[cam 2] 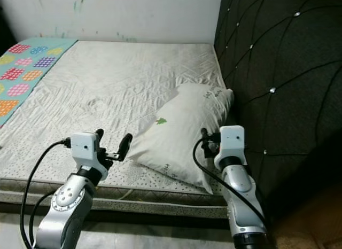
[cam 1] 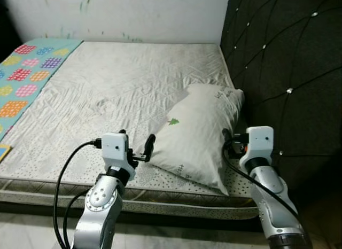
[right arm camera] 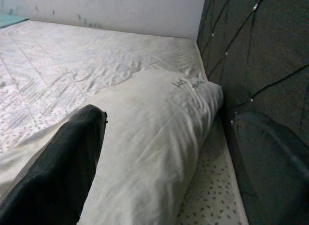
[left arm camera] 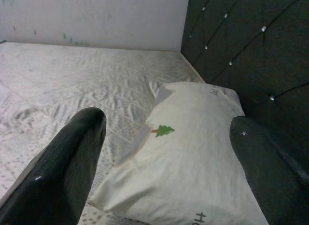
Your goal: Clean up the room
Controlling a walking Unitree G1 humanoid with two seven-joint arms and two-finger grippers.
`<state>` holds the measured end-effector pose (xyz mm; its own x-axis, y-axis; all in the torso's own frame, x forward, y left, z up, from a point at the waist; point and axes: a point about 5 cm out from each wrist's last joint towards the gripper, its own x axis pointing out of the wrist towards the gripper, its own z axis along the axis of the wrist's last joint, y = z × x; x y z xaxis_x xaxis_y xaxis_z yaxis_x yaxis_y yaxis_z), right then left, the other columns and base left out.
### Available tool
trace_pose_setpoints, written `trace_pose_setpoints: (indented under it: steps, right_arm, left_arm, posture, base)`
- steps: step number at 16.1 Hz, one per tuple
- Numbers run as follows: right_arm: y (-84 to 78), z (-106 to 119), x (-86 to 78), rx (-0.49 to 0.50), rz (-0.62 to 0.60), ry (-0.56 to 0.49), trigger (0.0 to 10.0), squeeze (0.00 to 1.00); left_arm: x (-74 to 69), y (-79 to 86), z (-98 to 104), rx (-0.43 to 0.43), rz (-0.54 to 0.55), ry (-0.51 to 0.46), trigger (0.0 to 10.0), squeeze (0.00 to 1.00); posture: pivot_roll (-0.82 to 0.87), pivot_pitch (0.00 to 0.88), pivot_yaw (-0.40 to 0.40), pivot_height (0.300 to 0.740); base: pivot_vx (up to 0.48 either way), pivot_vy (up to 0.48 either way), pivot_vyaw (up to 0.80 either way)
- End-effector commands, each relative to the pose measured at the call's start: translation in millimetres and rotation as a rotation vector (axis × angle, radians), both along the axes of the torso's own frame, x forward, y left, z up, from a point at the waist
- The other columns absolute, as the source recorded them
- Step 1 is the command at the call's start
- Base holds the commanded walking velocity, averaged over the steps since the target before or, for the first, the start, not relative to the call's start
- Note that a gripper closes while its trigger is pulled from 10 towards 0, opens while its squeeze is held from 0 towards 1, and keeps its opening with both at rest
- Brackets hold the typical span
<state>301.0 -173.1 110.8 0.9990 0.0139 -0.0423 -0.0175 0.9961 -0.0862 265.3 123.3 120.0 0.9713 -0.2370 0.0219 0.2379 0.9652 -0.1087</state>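
A white pillow [cam 1: 200,134] with a small green tree print [left arm camera: 164,131] lies tilted on the right side of the bare mattress [cam 1: 117,83], close to the headboard. My left gripper [cam 1: 137,139] is open at the pillow's near left corner, one finger [left arm camera: 72,162] over the mattress and the other [left arm camera: 268,162] towards the pillow's far side. At the pillow's right edge my right gripper [cam 1: 228,139] is open. One of its fingers [right arm camera: 63,167] rests by the pillow's top, the other [right arm camera: 270,167] is beside the headboard. Neither holds anything.
The black tufted headboard [cam 1: 288,72] rises along the right side. A colourful patterned blanket [cam 1: 26,78] covers the mattress's far left strip. A white wall [cam 1: 133,14] stands behind the bed. The mattress's front edge [cam 1: 160,198] runs just before my arms.
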Motion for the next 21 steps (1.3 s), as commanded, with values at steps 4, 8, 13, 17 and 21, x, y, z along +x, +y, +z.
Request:
trace_pose_setpoints:
  steps: [4, 8, 13, 17, 21]
  right_arm:
    - [0.8, 5.3, 0.1, -0.002, 0.004, -0.025, 10.0, 0.0]
    - [0.4, 5.8, 0.7, -0.009, 0.006, -0.028, 10.0, 0.0]
    - [-1.0, 3.9, 0.3, -0.012, 0.003, -0.024, 10.0, 0.0]
    - [-2.0, 3.0, -0.3, 0.0, 0.004, -0.014, 10.0, 0.0]
    - [1.5, 1.9, -1.4, -0.002, 0.018, -0.015, 10.0, 0.0]
  left_arm:
    - [1.2, 3.0, 3.5, 0.004, 0.0, -0.022, 10.0, 0.0]
    - [2.1, 2.2, 1.1, 0.011, 0.006, -0.001, 10.0, 0.0]
    - [3.0, 1.5, -1.1, 0.014, 0.015, 0.005, 10.0, 0.0]
    - [2.1, 3.3, -1.5, 0.007, 0.038, 0.011, 10.0, 0.0]
    - [0.2, 4.2, -1.5, 0.0, 0.05, 0.018, 10.0, 0.0]
  posture:
    - [-0.09, 0.072, 0.009, 0.74]
    - [-0.09, 0.068, 0.008, 0.74]
    - [-0.09, 0.059, 0.011, 0.74]
    - [-0.08, 0.072, 0.004, 0.74]
    - [-0.08, 0.084, 0.0, 0.74]
  base:
    - [0.302, 0.0, -0.12]
    - [0.154, 0.0, 0.0]
    - [0.0, 0.0, 0.0]
    - [0.0, 0.0, -0.33]
    - [0.0, 0.0, -0.2]
